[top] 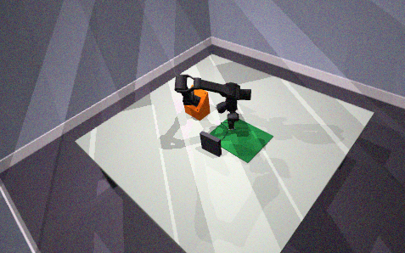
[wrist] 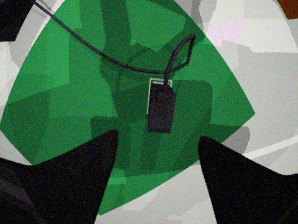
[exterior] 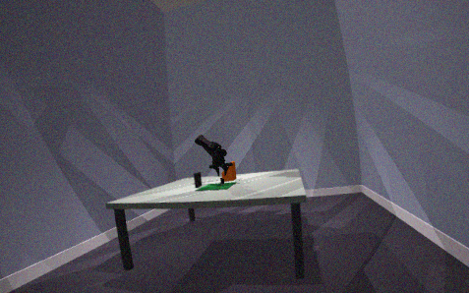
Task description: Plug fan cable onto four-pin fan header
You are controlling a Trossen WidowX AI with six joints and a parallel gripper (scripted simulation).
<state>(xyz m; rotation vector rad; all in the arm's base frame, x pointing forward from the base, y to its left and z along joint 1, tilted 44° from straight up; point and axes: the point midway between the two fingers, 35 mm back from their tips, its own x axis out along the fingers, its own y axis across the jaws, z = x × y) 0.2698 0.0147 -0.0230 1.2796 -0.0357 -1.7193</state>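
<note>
Plug (wrist: pixel 161 111) stands upright, cable (wrist: pixel 117 63) end away from fingers.

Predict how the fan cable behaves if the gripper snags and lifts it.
The cable will likely flex rather than stay rigid: it is thin, sweeps in a long curve and doubles back in a loop above the plug. It seems light for its length, being so slender. A lift would probably tug the plug, since the cable runs into its top end.
</note>
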